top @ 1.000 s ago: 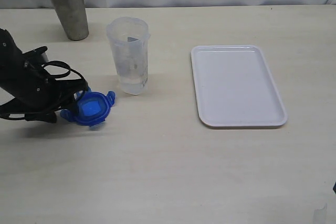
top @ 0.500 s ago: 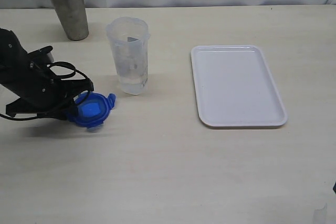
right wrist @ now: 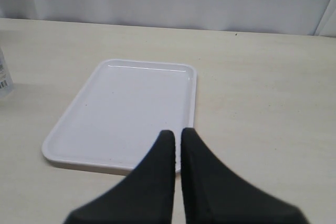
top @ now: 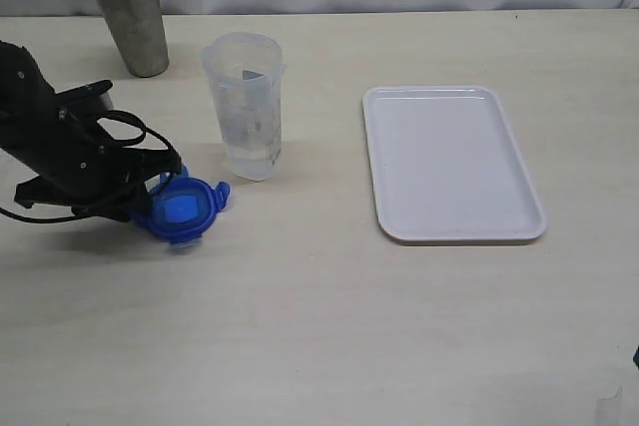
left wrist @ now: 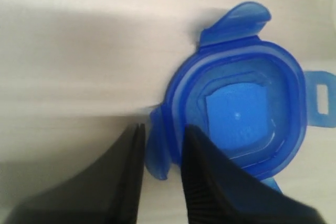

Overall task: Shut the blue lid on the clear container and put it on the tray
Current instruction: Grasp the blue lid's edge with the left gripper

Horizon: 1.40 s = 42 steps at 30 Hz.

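L arm comes in low from the left edge of the table (top: 319,326), forearm slanting down, cables looped over the wrist. The left gripper (top: 150,190) is pinched on the near-left edge of the blue lid (top: 182,212). In the wrist cam the fingers (left wrist: 202,182) sit either side of one flap and rim, w/ only the plastic between them.

The lid is bright blue and roundish, w/ a stepped recess in the middle facing up. It has no real long axis. Flaps stick out around it, and one points right and away, toward the clear container (top: 245,107). We think it's tipped a bit, but we can't tell if it's off the table.

The container stands just beyond the lid, not touching it. It's upright w/ its long axis vertical and mouth open upward, cloudy-clear.

R side: the right gripper (right wrist: 177,136) has its fingers pressed together, holding nothing, up above the table and well away from the tray (top: 454,162). The tray is white and flat, long axis running near to far, well apart from the container.

Farthest back left is a steel cup (top: 130,17), upright.
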Tool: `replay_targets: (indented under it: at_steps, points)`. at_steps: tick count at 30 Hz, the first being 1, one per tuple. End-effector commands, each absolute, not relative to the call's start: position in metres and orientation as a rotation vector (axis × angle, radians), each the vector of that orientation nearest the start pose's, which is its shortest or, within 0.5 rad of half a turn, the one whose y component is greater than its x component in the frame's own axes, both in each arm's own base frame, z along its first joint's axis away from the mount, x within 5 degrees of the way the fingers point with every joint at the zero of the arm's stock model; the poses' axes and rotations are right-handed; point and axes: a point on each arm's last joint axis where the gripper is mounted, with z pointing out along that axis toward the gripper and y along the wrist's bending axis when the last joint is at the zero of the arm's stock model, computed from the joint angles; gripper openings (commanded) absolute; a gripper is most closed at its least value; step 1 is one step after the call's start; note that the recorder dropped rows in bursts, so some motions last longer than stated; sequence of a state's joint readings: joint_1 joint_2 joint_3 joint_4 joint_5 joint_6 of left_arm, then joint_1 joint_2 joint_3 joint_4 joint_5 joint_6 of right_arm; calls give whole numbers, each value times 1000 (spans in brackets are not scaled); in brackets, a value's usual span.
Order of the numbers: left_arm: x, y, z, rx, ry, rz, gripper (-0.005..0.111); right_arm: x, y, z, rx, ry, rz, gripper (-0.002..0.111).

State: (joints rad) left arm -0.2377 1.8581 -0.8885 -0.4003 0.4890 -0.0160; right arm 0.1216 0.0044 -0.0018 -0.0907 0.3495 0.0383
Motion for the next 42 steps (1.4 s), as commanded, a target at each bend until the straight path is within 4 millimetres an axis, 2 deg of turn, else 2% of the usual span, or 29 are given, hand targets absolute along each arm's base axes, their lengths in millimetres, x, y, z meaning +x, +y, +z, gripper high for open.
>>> replay_targets:
  at_steps: [1, 7, 27, 32, 37, 42]
  points:
    - [302, -92, 118, -73, 2938, -357, 24, 53, 3, 182, -129, 1824, 18, 4]
    - [303, -92, 118, -12, 2928, -349, 24, 53, 3, 182, -129, 1824, 18, 4]
    - [299, -91, 114, -42, 2928, -350, 24, 53, 3, 182, -129, 1824, 18, 4]
    - [293, -87, 106, -62, 2902, -316, 24, 53, 3, 182, -129, 1824, 18, 4]
    - [294, -87, 106, -66, 2891, -315, 24, 53, 3, 182, -129, 1824, 18, 4]
    - [295, -89, 107, -161, 2875, -361, 24, 53, 3, 182, -129, 1824, 18, 4]
